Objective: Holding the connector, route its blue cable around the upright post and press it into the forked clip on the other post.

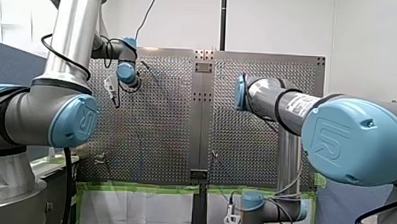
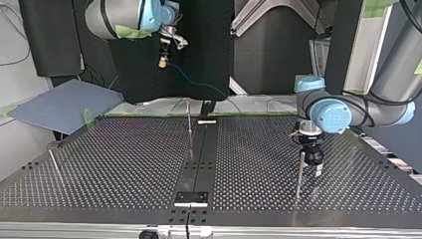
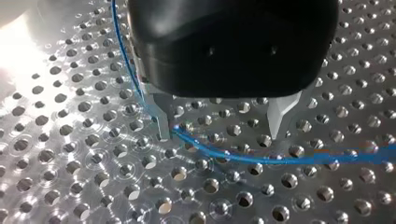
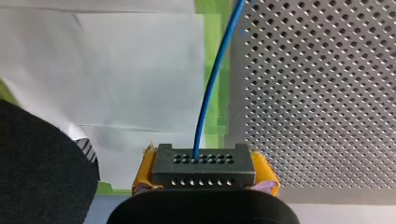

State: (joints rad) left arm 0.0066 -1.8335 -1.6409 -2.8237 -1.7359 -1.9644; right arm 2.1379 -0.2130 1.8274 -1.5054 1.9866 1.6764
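My right gripper (image 4: 204,179), with yellow pads, is shut on the black connector (image 4: 203,165). It holds the connector beyond the plate's edge, high at the top view's left (image 2: 162,60). The blue cable (image 4: 210,84) runs from the connector toward the perforated plate. My left gripper (image 3: 220,122) hangs low over the plate, open, its metal fingers (image 3: 161,123) apart. The blue cable (image 3: 243,157) lies on the plate under it, bending sharply beside one finger. In the top view my left gripper (image 2: 312,160) stands right next to a thin upright post (image 2: 300,172).
Another thin post (image 2: 189,124) stands near the plate's middle seam and a third post (image 2: 53,160) at the top view's left. Green tape (image 1: 144,187) edges the perforated plate (image 2: 124,164). A grey board (image 2: 64,104) lies beyond the plate at the top view's left.
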